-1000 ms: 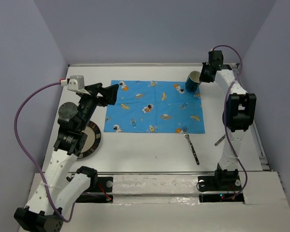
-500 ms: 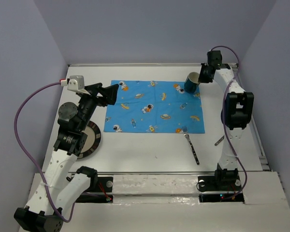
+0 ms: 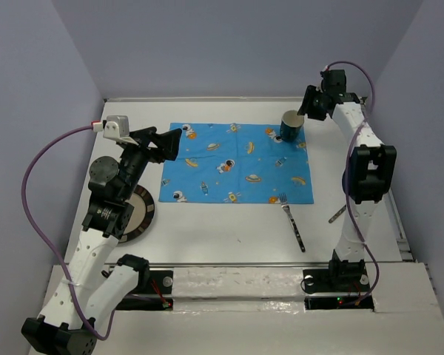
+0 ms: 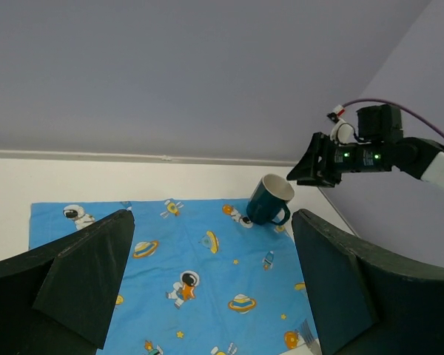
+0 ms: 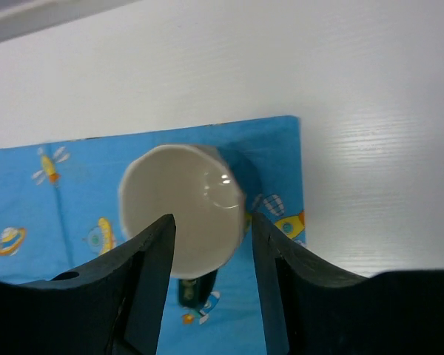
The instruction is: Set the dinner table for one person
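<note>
Surface (image 3: 229, 240): big white rectangle, long axis left-right. It spans the whole workspace and lies below both end effectors.

Mat (image 3: 237, 164): blue space print, flat, centre-far on the surface, long axis also left-right.

Plate (image 3: 143, 213): dark rim, near left, off the mat, partly hidden under the left arm (image 3: 107, 214).

Left end effector (image 3: 176, 138): fingers apart, empty. It hangs over the mat's far left corner, pointing right.

Right end effector (image 3: 308, 109): fingers apart, gripping nothing. It sits just far-right of the mug (image 3: 290, 126) and above it. Its wrist view looks down into the mug between the spread fingers. The left wrist view shows no clear gap between the two.

Mug: teal, pale inside, upright on the mat's far right corner.

Fork (image 3: 293, 222): at the mat's near right corner, tines on the mat edge. The handle runs toward the near side, slanted slightly right.

Second utensil (image 3: 336, 215): further right, beside the right arm (image 3: 359, 148). Too small to tell what kind.

My read: the mug is placed; plate and cutlery are not yet set. Geometry that matters:
- Fork and utensil lie well to the near side of the right end effector, and that arm is the closer one.
- The plate lies near-left of and below the left end effector, so it's that arm's job.
</note>
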